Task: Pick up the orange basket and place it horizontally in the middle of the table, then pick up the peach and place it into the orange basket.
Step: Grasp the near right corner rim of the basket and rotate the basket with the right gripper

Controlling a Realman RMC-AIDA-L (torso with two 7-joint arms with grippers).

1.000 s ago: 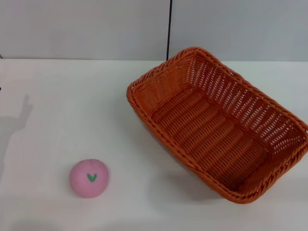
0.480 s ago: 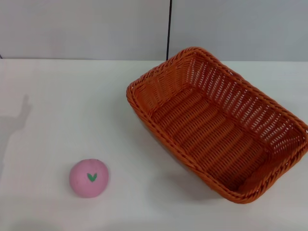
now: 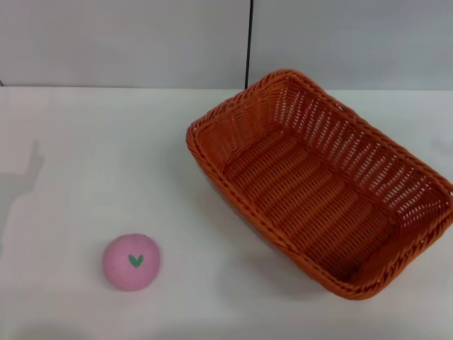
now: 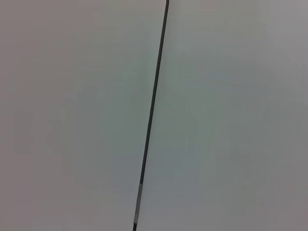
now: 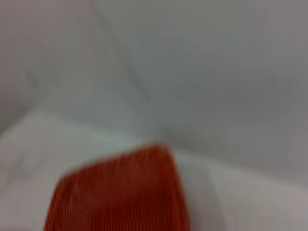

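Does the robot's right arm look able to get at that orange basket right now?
Probably yes. The orange basket sits open on the table's right side with nothing around it, and the right wrist view already shows it close.

shadow at the table's (image 3: 85, 156) left edge | slightly shifted | objects unmoved

One orange basket (image 3: 320, 185); one peach (image 3: 131, 262)

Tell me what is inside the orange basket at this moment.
Nothing: the orange basket shows only its bare woven floor. The peach lies outside it on the table. No part is covered.
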